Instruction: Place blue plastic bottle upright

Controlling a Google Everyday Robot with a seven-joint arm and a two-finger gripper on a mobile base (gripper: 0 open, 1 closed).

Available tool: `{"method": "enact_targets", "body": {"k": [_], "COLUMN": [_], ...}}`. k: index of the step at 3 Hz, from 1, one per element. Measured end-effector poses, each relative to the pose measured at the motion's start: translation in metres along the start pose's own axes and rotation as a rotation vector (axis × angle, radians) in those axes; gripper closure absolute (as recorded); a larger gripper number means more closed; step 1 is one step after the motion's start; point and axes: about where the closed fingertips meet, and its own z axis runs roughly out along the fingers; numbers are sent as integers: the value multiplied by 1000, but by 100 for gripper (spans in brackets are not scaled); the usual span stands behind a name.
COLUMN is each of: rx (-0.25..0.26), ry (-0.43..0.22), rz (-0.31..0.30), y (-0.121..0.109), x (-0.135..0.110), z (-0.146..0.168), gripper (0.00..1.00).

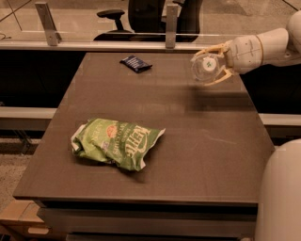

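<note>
The blue plastic bottle [206, 68] is a small clear bottle, held on its side in the air above the table's far right part, one round end towards the camera. My gripper [210, 66] reaches in from the right on a white arm and is shut on the bottle, one tan finger above it and one below. The bottle hangs a little above the brown table [188, 136] and touches nothing else.
A green chip bag [117, 142] lies flat on the near left of the table. A small flat dark blue snack packet [135, 63] lies at the far edge. An office chair [141, 14] stands behind a rail beyond the table. The robot's white body [280, 193] fills the bottom right.
</note>
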Motion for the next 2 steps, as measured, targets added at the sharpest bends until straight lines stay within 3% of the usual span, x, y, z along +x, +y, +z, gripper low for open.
{"method": "enact_targets", "body": {"k": [1, 2], "rx": [26, 55], "ry": [-99, -156], "rz": [45, 103], "y": [19, 27], "x": [-23, -38], "z": [2, 8], "gripper": [100, 100]}}
